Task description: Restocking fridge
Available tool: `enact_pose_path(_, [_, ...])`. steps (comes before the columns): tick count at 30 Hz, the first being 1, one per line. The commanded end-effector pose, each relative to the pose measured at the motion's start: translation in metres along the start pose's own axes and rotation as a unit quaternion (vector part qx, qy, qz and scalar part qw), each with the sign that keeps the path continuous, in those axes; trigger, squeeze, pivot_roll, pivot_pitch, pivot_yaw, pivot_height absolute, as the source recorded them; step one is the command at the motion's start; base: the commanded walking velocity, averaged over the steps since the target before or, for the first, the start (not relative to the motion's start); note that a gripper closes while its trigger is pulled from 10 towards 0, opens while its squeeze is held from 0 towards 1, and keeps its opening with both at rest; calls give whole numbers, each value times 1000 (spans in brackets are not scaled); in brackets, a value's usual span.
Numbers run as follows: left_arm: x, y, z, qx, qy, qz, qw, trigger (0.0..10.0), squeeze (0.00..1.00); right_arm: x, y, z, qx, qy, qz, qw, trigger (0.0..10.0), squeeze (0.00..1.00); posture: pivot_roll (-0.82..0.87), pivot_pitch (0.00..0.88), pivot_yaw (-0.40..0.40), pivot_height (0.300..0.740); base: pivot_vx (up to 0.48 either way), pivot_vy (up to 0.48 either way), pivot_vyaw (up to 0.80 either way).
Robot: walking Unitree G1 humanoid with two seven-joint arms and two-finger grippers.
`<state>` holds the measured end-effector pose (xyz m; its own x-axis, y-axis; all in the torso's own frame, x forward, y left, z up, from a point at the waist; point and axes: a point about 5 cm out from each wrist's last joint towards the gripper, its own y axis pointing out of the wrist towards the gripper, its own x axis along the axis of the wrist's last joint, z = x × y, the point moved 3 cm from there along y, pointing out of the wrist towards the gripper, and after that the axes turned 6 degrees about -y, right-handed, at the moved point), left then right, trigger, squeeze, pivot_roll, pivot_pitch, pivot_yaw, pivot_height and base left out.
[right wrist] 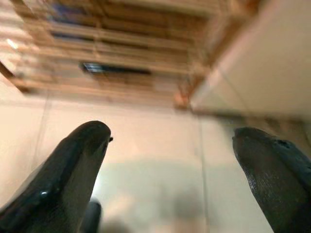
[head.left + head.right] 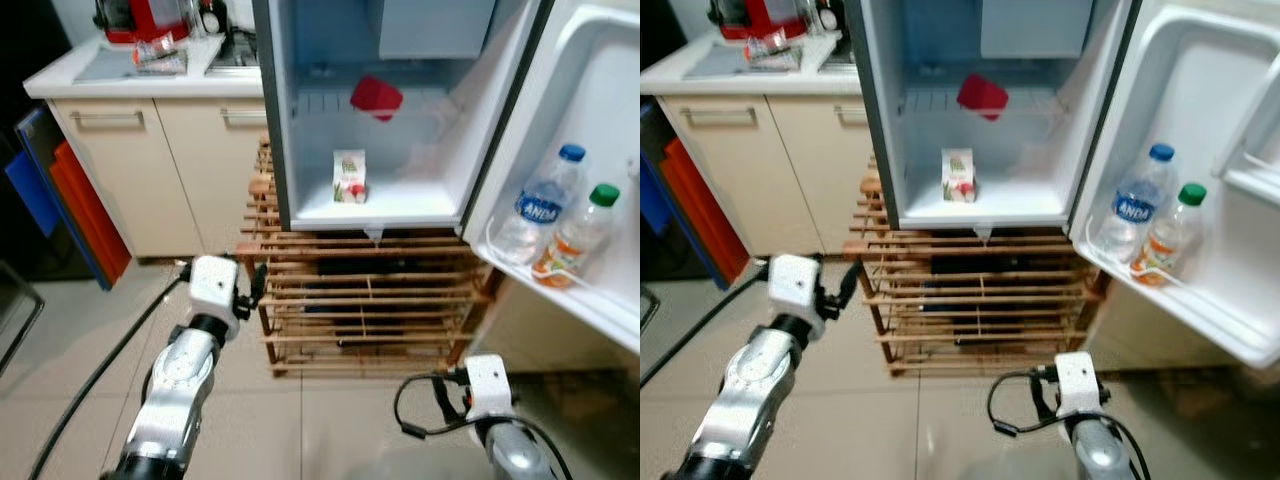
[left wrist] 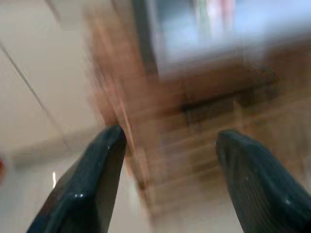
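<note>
Open mini fridge straight ahead and above both arms, perched on a slatted wooden rack, door swung wide to the right. On the fridge floor, a small upright carton, long axis vertical; above it on the wire shelf, a red container. In the door shelf, a blue-capped water bottle and a green-capped orange drink bottle, both upright and side by side, leaning slightly. Left gripper low over the tiled floor, fingers spread wide and empty, aimed toward the rack's left edge; carton up, ahead and to its right. Right gripper lower still, fingers likewise wide apart and empty, pointed at the floor below the rack's right corner; door bottles up and to its right. Nothing carried, so probably a fetch first: stock likely among the packets on the counter far left, nearer the left arm.
</note>
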<state>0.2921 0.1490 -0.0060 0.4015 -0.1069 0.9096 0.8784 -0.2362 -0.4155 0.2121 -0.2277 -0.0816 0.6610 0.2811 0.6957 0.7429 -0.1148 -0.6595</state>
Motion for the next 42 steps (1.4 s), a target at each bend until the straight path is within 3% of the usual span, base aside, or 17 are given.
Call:
enact_pose_path(1, [-16,-2,-2,-5,7,24,1000,10000,0,-12,-1,2,-8,-5,29,1000,10000,0,-86,0,32,740,0,0,0])
enact_pose_path(4, [7,-1,-18,-51,-27,-42,997,10000,0,-41,-7,6,-23,-10,110,994,10000,0,-98,0,38,740,94,-80,0])
enact_pose_path(6, [13,-1,-25,-70,-24,-56,996,10000,0,-53,-11,5,-28,-13,140,990,10000,0,-100,0,39,740,308,-291,0])
enact_pose_path(10, [8,1,-30,-86,-15,-50,995,10000,0,-71,-19,5,-30,-19,185,982,10000,0,-101,0,40,740,334,-341,0])
enact_pose_path(12, [-4,5,-28,-86,-26,-24,996,10000,0,-81,-24,-3,-51,-20,212,976,10000,0,-98,0,40,740,334,-341,0])
enact_pose_path(15, [-11,5,-29,-91,-24,-7,996,10000,0,-85,-26,-9,-67,-7,227,972,10000,0,-95,0,39,740,335,-340,0])
enact_pose_path(21, [-12,2,-28,-95,-31,-13,995,10000,0,-84,-25,-4,-63,-9,235,970,10000,0,-100,0,38,740,333,-342,0])
enact_pose_path(29, [-4,7,-23,-75,-7,-32,997,10000,0,-72,-19,31,-31,-12,226,974,10000,0,-92,0,35,740,44,-38,0])
enact_pose_path(31, [-4,8,-25,-78,-10,-35,996,10000,0,-74,-20,27,-31,-11,225,974,10000,0,-92,0,35,740,0,0,0])
enact_pose_path(32, [-3,8,-25,-78,-16,-38,996,10000,0,-80,-23,15,-37,-10,228,973,10000,0,-93,0,36,740,0,0,0])
enact_pose_path(33, [-2,8,-23,-75,-21,-41,996,10000,0,-91,-29,-10,-47,-14,231,972,10000,0,-93,0,36,740,0,0,0])
enact_pose_path(42, [1,9,-19,-60,-12,-50,997,10000,0,-94,-32,-22,-49,-19,226,973,10000,0,-94,0,34,740,0,0,0])
